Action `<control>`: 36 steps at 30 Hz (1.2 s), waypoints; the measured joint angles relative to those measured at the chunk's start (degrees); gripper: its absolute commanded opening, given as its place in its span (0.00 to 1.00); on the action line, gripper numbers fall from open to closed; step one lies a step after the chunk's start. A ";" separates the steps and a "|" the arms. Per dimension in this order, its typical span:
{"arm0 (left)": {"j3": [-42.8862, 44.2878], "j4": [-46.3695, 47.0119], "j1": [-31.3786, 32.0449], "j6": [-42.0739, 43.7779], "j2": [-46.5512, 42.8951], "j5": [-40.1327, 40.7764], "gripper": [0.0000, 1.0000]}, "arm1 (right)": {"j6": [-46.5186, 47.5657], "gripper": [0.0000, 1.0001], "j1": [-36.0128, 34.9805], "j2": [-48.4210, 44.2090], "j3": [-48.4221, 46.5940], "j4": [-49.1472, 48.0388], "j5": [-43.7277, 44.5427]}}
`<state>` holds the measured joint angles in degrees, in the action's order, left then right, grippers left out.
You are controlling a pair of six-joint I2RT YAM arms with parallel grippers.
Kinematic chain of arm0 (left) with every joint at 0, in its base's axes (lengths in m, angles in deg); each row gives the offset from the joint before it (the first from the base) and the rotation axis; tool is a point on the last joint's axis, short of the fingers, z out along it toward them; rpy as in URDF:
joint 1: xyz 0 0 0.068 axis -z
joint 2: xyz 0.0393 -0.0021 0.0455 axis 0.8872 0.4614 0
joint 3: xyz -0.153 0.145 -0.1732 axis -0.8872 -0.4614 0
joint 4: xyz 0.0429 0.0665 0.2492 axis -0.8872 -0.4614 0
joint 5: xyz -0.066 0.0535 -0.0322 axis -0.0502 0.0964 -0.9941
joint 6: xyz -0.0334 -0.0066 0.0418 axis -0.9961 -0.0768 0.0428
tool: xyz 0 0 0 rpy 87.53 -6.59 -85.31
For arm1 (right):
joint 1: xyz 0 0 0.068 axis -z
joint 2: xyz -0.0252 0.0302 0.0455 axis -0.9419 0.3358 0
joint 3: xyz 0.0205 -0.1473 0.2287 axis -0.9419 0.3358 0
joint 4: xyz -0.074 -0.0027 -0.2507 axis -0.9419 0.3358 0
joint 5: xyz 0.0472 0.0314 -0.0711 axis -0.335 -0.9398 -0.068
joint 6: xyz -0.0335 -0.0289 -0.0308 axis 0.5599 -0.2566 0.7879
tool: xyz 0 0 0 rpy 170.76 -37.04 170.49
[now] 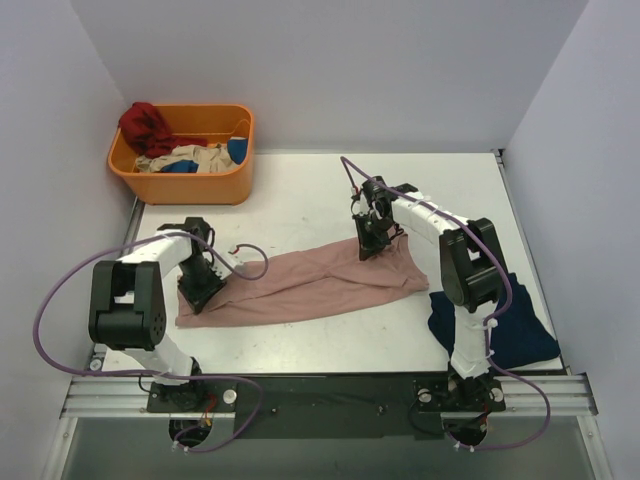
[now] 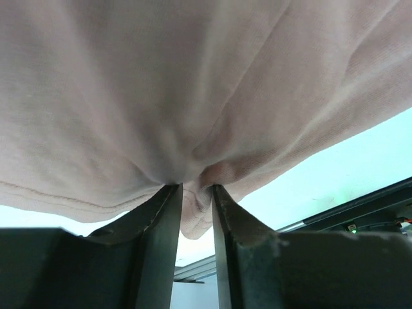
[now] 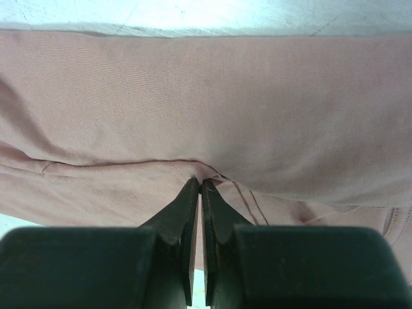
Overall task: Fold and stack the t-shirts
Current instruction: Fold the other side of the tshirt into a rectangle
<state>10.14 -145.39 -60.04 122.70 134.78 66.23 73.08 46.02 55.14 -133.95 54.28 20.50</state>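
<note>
The dusty-pink t-shirt (image 1: 310, 280) lies as a long band across the table, with both grippers at its two ends. At its left end, my left gripper (image 1: 203, 287) (image 2: 194, 188) has a bunched fold of the pink cloth (image 2: 193, 84) between its slightly open fingertips. At the band's right end, my right gripper (image 1: 368, 243) (image 3: 200, 183) is shut on a stitched hem of the same shirt (image 3: 206, 109). The dark navy t-shirt (image 1: 525, 335) lies crumpled at the near right, partly behind the right arm. The print on the pink shirt is not in view.
An orange basket (image 1: 180, 188) with several red, beige and blue clothes stands at the far left corner. White walls close in the table (image 1: 300, 190) at the left, back and right. A metal rail (image 1: 320, 385) runs along the near edge.
</note>
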 measured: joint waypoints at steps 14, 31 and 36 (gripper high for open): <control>0.90 1.66 -0.35 1.01 0.66 3.96 0.16 | 0.00 0.00 0.00 -0.33 0.48 -0.02 0.00; 13.88 7.19 -0.33 -1.07 1.77 9.53 0.00 | -1.31 0.00 1.44 -1.70 -4.52 0.66 -1.57; 19.65 12.46 -0.33 -1.46 4.00 11.72 0.00 | -1.25 0.00 1.92 -2.34 -6.64 0.31 -1.57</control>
<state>29.79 -132.93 -60.37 121.23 138.78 77.94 71.84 47.94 52.80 -140.60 54.58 18.93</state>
